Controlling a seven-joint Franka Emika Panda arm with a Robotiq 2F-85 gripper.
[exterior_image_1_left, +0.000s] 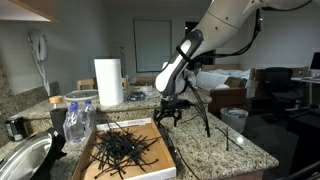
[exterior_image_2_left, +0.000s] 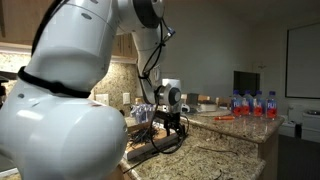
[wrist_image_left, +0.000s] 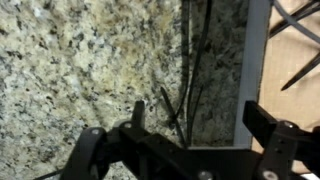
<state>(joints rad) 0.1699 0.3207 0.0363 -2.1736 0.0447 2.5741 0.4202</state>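
Observation:
My gripper (wrist_image_left: 198, 122) hangs open just above the granite counter (wrist_image_left: 80, 70), nothing between its fingers (wrist_image_left: 262, 120). A few thin black sticks (wrist_image_left: 188, 70) lie on the stone right under the jaws, beside the white rim of a shallow cardboard tray (wrist_image_left: 255, 50). More black sticks (wrist_image_left: 297, 20) lie inside it. In an exterior view the gripper (exterior_image_1_left: 170, 108) is at the tray's far right corner, and the tray (exterior_image_1_left: 90, 160) holds a heap of black sticks (exterior_image_1_left: 125, 148). The arm's black cable hangs by the gripper. The gripper (exterior_image_2_left: 172, 125) also shows past the arm's bulk.
A paper towel roll (exterior_image_1_left: 108, 82) stands behind the tray, a clear plastic bottle (exterior_image_1_left: 78, 122) to its left, a round metal object (exterior_image_1_left: 20, 160) at the near left. Several water bottles (exterior_image_2_left: 250, 103) and orange items sit on the far counter. The counter's edge (exterior_image_1_left: 255, 150) lies right.

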